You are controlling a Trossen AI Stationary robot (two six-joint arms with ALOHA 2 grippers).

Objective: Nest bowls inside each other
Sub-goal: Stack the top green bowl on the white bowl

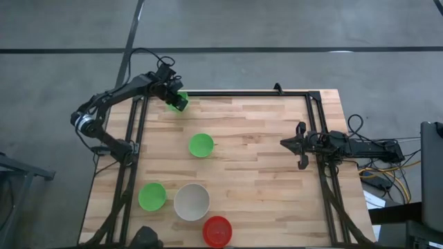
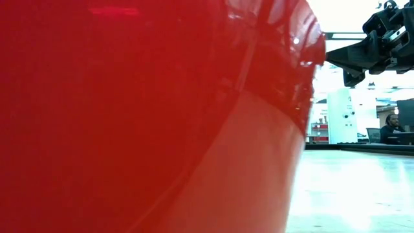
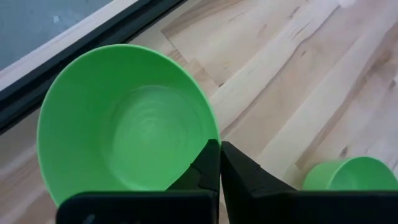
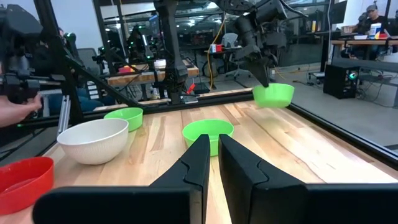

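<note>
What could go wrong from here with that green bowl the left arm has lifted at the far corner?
1. The left claw pinches the lifted green bowl only by its rim, so it hangs tilted and could slip or swing loose in transit.
2. It hangs close to the table's black frame rail; a drop could send it off the table.
3. The middle green bowl, a likely target, sits loose; an off-centre placement could push it away.

You see two matte black arms of blocky links, black cables looped along them, each claw with flat tapered fingers.
</note>
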